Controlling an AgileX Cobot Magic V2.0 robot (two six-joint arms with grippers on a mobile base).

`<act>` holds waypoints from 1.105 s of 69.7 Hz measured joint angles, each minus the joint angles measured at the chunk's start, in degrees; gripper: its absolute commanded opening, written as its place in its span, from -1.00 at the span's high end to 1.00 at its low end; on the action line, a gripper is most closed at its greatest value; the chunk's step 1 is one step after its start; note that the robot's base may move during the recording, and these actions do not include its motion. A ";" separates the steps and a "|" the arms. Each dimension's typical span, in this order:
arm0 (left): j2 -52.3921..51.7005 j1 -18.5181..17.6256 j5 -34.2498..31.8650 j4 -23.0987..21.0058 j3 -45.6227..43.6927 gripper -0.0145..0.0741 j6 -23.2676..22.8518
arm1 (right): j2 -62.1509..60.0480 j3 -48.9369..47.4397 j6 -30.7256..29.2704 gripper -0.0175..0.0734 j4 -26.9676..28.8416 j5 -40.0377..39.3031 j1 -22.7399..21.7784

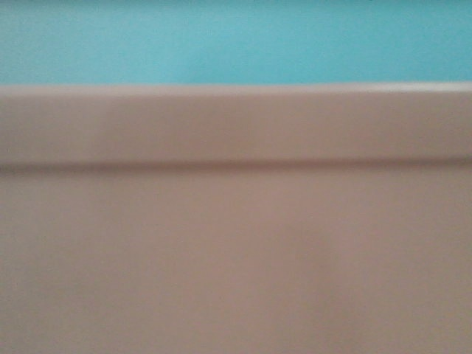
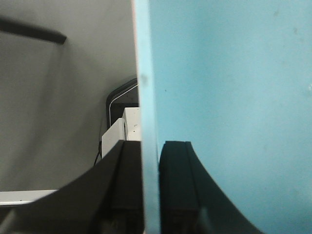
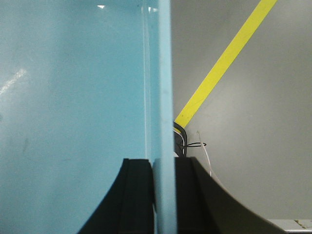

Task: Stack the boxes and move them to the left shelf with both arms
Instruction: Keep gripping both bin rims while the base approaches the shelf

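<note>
Across the front view: a salmon-pink rectangular plastic bin [image 1: 236, 258] fills the lower three quarters, blurred and very close, with its rim band running the full width. A light sky-blue rectangular plastic bin [image 1: 236, 40] fills the strip above.
Stacking: judged done, as the blue one sits over or inside the pink one. At this closeness I cannot tell which.
Moving: judged under way, with the pair apparently held up between the two arms by opposite blue walls.
Left to do: reaching the left shelf and setting the pair down there. That shelf shows in no view.
Left hand [image 2: 151, 146]: black fingers clamped on the thin blue wall, one on each face, at the lower centre of the left wrist view.
Right hand [image 3: 163, 163]: clamped the same way on the opposite blue wall, at the lower centre of the right wrist view.
Surface: a grey surface shows beyond the walls.
Room: a yellow tape stripe [image 3: 229, 53] crosses the upper right of the right wrist view. A white boxy unit [image 2: 119, 131] sits left of centre in the left wrist view, and thin cables [image 3: 187, 144] lie beside the wall.
</note>
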 measured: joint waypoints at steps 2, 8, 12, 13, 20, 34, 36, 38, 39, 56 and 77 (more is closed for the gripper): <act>0.00 0.00 0.00 0.00 0.00 0.69 0.00 | 0.00 0.00 0.00 0.50 0.00 0.00 0.00; 0.00 0.00 0.00 0.00 0.00 0.69 0.00 | 0.00 0.00 0.00 0.50 0.00 0.00 0.00; 0.00 0.00 0.00 0.00 0.00 0.69 0.00 | 0.00 0.00 0.00 0.50 0.00 0.00 0.00; 0.00 0.00 0.00 0.00 0.00 0.69 0.00 | 0.00 0.00 0.00 0.50 0.00 0.00 0.00; 0.00 0.00 0.00 0.00 0.00 0.69 0.00 | 0.00 0.00 0.00 0.50 0.00 0.00 0.00; 0.00 0.00 0.00 0.00 0.00 0.69 0.00 | 0.00 0.00 0.00 0.50 0.00 0.00 0.00; 0.00 0.00 0.00 0.00 0.00 0.69 0.00 | 0.00 0.00 0.00 0.50 0.00 0.00 0.00; 0.00 0.00 0.00 0.00 0.00 0.69 0.00 | 0.00 0.00 0.00 0.50 0.00 0.00 0.00; 0.00 0.00 0.00 0.00 0.00 0.69 0.00 | 0.00 0.00 0.00 0.50 0.00 0.00 0.00; 0.00 0.00 0.00 0.00 0.00 0.69 0.00 | 0.00 0.00 0.00 0.50 0.00 0.00 0.00; 0.00 0.00 0.00 0.00 0.00 0.69 0.00 | 0.00 0.00 0.00 0.50 0.00 0.00 0.00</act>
